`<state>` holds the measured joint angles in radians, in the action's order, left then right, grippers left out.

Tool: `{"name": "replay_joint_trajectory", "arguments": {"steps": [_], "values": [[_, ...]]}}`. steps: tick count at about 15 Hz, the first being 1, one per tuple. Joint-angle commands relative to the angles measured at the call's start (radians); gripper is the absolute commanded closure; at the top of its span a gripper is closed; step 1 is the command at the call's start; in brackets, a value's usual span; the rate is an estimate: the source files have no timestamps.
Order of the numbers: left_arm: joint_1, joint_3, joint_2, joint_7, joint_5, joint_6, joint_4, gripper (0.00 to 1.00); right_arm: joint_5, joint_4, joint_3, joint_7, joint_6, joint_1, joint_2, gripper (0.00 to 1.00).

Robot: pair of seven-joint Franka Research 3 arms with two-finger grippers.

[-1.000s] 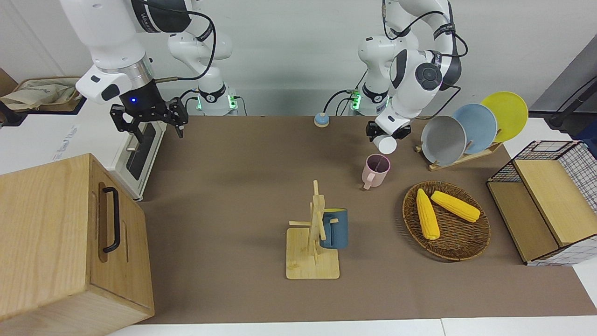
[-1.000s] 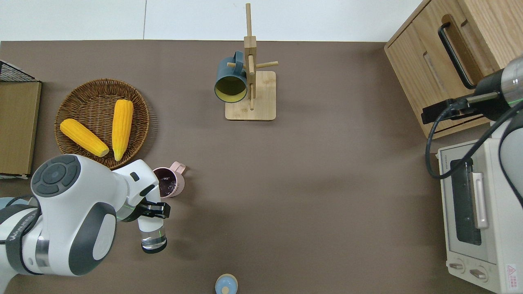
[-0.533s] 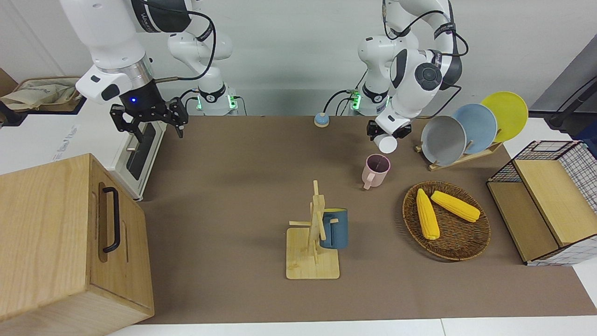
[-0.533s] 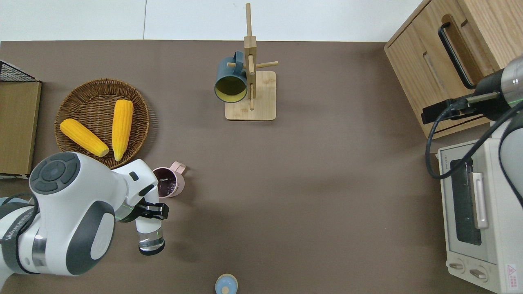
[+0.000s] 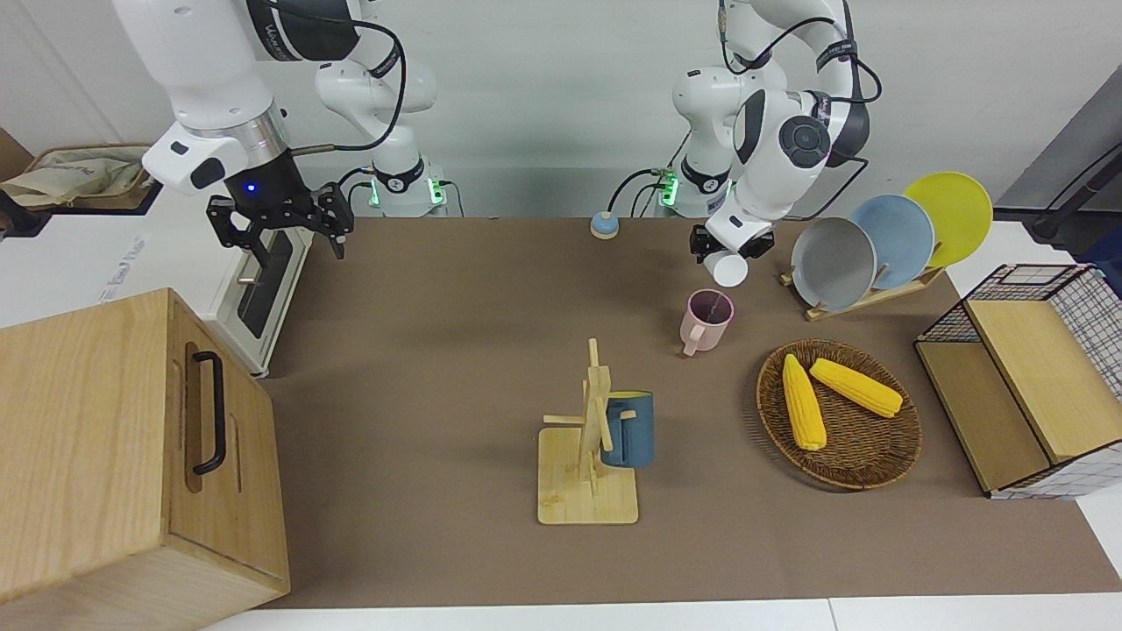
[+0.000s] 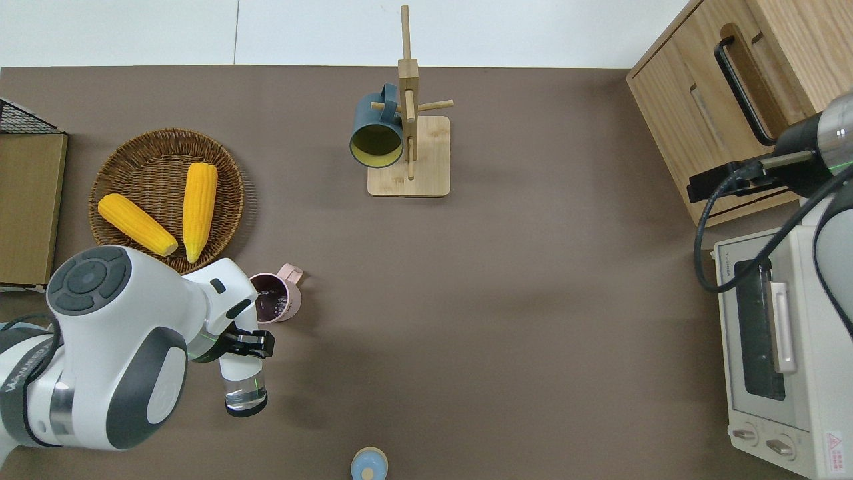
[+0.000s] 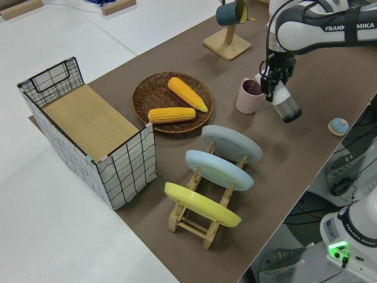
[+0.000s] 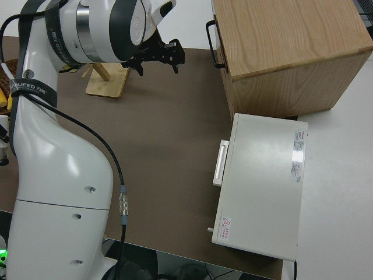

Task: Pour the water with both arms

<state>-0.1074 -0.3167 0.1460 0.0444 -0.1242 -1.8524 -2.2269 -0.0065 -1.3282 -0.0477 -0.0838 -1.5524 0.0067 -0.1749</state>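
While the right arm sits parked with its gripper (image 5: 280, 223) fingers spread and nothing between them, the left gripper (image 6: 250, 343) is the one at work. Its fingers are closed on a clear bottle (image 6: 243, 383), gripped on the upper body. Bottle is tilted, base pointing back toward the robots in the overhead view, mouth end toward the pink mug (image 6: 274, 298). In the front view the bottle's white end (image 5: 729, 270) sits just above and slightly robot-ward of the mug (image 5: 706, 319); apart, not touching. Left side view shows the same: bottle (image 7: 285, 106) angled, in the air, beside the mug (image 7: 248, 96).

Relative to the left gripper:
- pink mug: just farther from the robots, standing upright on the brown mat (image 6: 506, 300), handle pointing away from the robots. Dark inside; cannot tell the liquid level.
- blue bottle cap (image 6: 368, 465): on the mat, nearer the robots, toward the right arm's end.
- wicker basket (image 6: 120, 173) with two corn cobs (image 6: 198, 210): farther from the robots, past the mug.
- plate rack (image 5: 863, 298) with grey, blue, yellow plates: toward the left arm's end of the table.
- mug tree (image 6: 408, 127) with a dark blue mug (image 6: 374, 137) hung on it: well apart, mid-table.
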Motion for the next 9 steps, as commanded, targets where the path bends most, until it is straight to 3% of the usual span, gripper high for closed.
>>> {"name": "replay_joint_trajectory", "arguments": {"steps": [1, 5, 9], "values": [[0.009, 0.001, 0.000, 0.029, 0.026, 0.039, 0.036, 1.00, -0.003, -0.011, -0.004, -0.022, 0.006, -0.007, 0.015, 0.011], [0.012, 0.001, 0.015, 0.032, 0.023, 0.038, 0.032, 1.00, -0.003, -0.011, -0.004, -0.022, 0.006, -0.007, 0.015, 0.011], [0.006, 0.008, 0.096, 0.029, -0.008, -0.016, -0.037, 1.00, -0.003, -0.011, -0.004, -0.022, 0.006, -0.007, 0.015, 0.011]]}}
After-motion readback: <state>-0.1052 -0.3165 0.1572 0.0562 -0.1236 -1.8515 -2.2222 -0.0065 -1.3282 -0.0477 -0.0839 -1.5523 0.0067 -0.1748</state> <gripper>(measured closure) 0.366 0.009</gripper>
